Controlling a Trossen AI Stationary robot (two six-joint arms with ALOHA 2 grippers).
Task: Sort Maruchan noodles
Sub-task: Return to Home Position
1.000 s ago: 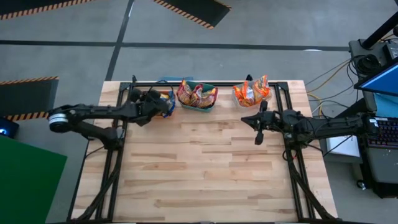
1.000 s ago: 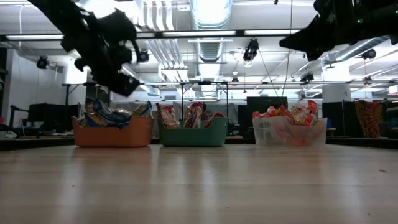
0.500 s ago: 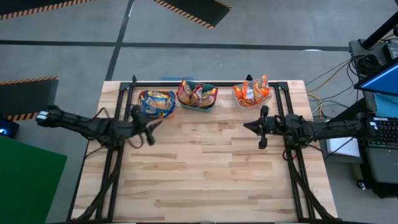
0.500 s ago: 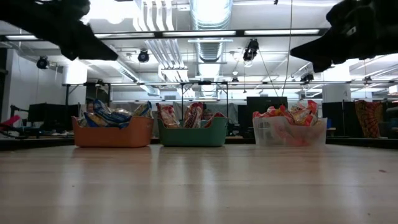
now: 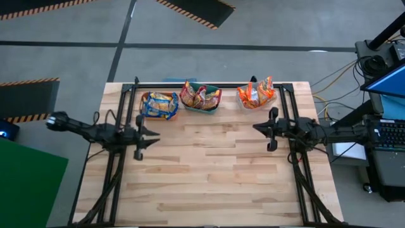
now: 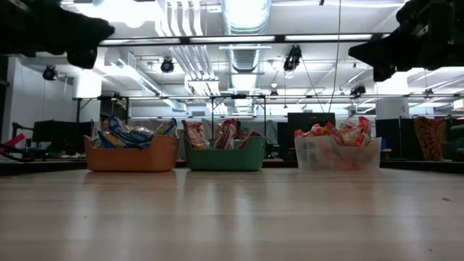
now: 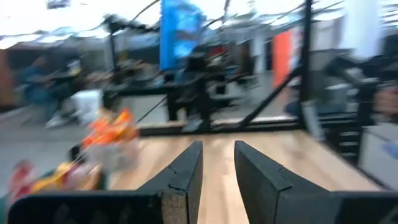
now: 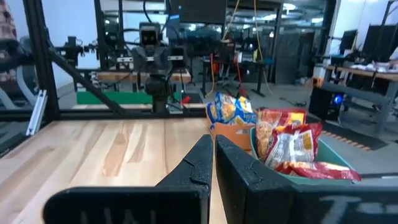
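Observation:
The noodle packets lie in three bins along the table's far edge. Blue-and-yellow packets fill the orange bin (image 5: 159,105). Maroon-red ones fill the green bin (image 5: 200,97). Orange-red ones fill the clear bin (image 5: 255,94). My left gripper (image 5: 150,133) hovers above the table near its left edge, in front of the orange bin; its fingers (image 7: 218,146) stand a little apart and hold nothing. My right gripper (image 5: 258,128) hovers near the right edge, in front of the clear bin, its fingers (image 8: 214,140) shut and empty.
The bins stand side by side in the low view, the orange bin (image 6: 132,154), the green bin (image 6: 223,154) and the clear bin (image 6: 337,154). A black frame (image 5: 209,84) runs behind them and down both table sides. Bare wooden tabletop (image 5: 209,171) lies in front of the bins.
My left gripper has drawn back from above the orange bin toward the table's left and near edges, turning to point level across the table. My right gripper has drawn a little toward the table's right edge. The packets in the bins have stayed put.

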